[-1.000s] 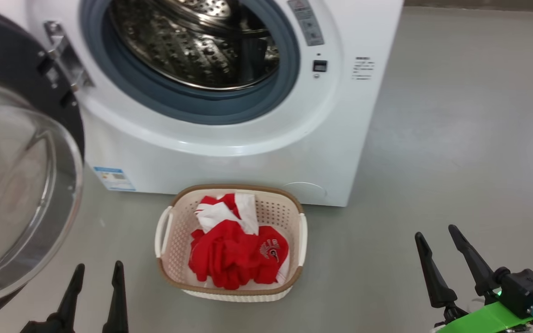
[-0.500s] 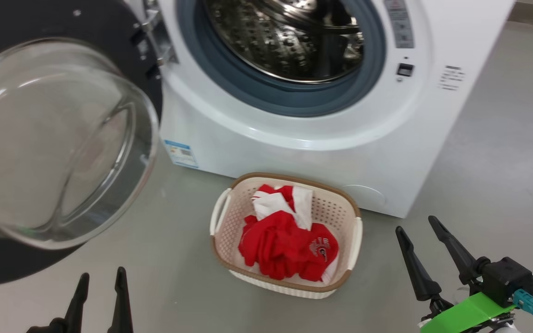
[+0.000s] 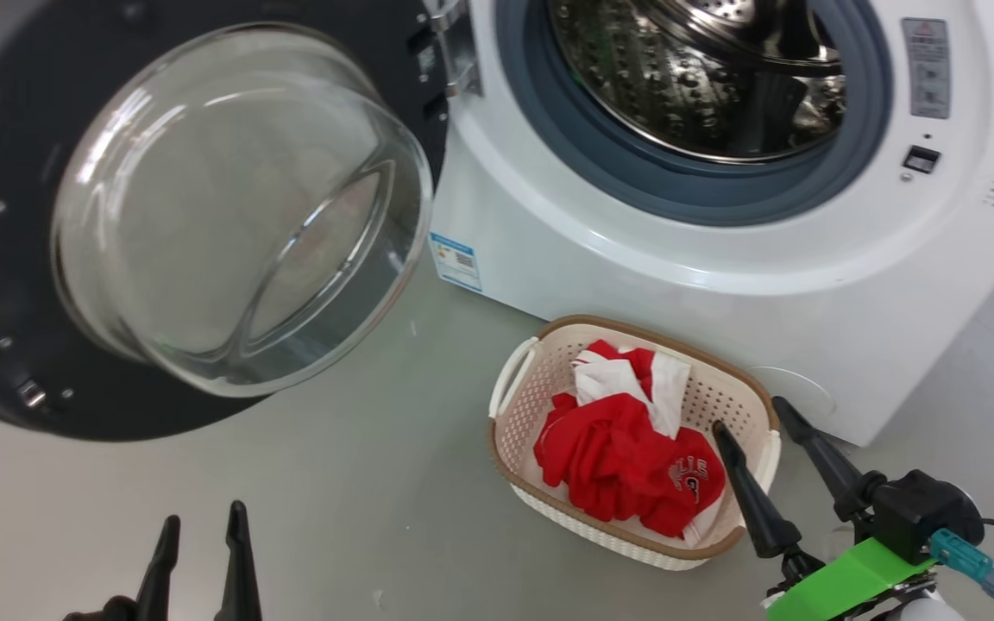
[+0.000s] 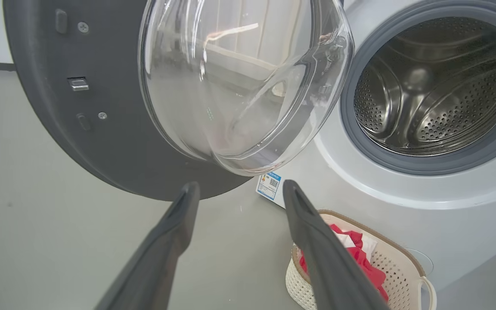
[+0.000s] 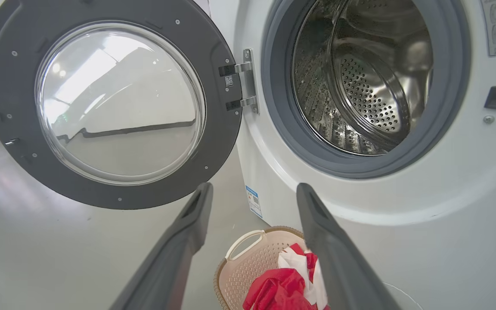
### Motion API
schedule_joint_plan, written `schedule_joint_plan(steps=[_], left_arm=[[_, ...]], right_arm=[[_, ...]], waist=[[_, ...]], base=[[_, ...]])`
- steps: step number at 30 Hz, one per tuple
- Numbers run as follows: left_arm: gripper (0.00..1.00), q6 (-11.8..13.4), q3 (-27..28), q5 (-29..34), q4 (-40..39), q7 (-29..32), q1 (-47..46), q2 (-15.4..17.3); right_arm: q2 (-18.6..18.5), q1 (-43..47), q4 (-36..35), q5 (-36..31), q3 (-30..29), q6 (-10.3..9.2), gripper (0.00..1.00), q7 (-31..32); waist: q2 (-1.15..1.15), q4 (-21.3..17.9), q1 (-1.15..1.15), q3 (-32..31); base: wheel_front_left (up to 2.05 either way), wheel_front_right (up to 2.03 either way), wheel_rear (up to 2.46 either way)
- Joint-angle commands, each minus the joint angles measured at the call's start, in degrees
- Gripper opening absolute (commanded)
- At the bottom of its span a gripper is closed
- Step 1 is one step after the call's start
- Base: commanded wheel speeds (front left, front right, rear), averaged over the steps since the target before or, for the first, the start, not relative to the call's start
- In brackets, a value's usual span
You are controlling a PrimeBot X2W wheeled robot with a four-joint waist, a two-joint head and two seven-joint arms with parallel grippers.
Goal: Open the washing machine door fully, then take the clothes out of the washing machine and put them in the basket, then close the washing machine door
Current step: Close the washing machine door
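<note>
Washing machine (image 3: 721, 285): white front-loader, far right. A grey rubber ring (image 3: 635, 181) surrounds the exposed steel drum (image 3: 704, 78). A blue label sticker (image 3: 456, 260) sits at the lower left of its front.

Washing machine door (image 3: 204, 216): round, dark rim, bulging clear glass bowl. It is swung wide open to the left.

Basket (image 3: 521, 414): cream perforated plastic, brown rim, white side handles. It stands upright, near, just before the machine.

Clothes (image 3: 626, 457): red with white trim and a printed logo, crumpled in the basket.
</note>
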Motion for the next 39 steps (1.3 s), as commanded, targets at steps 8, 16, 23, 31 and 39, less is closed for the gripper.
schedule_joint_plan(steps=[8, 16, 23, 31, 39], left_arm=[[1.0, 2.2, 1.9, -2.0, -3.9, -0.3, 1.7, 0.4], [1.0, 2.5, 1.5, -2.7, -5.4, -0.3, 2.1, 0.4], [0.0, -1.1, 4.9, -5.2, -11.6, -0.3, -1.3, 0.4], [0.0, -6.7, 18.4, -0.2, -26.8, -0.3, -12.4, 0.4], [0.0, -8.0, 26.2, -0.2, -23.3, -0.3, -26.8, 9.2]], right_arm=[[-1.1, -4.3, 0.1, 0.6, 4.4, 0.36, 1.0, -0.4], [-1.3, -4.7, 0.6, 1.3, 5.0, 0.36, 1.0, -0.4], [-0.8, -3.3, 0.0, 0.9, 4.1, 0.36, 1.0, -0.4], [-0.4, -2.0, -0.8, 0.3, 2.8, 0.36, 1.0, -0.4], [-0.5, -2.3, -1.1, -0.1, 2.5, 0.36, 1.0, -0.4]], waist=[[0.0, 2.4, 0.0, 0.9], [0.0, 2.3, 0.0, 0.4], [0.0, 2.2, 0.0, 0.5], [0.0, 2.1, 0.0, 1.2], [0.0, 1.5, 0.0, 2.7]], base=[[0.0, 0.0, 0.0], [0.0, 0.0, 0.0], [0.0, 0.0, 0.0], [0.0, 0.0, 0.0], [0.0, 0.0, 0.0]])
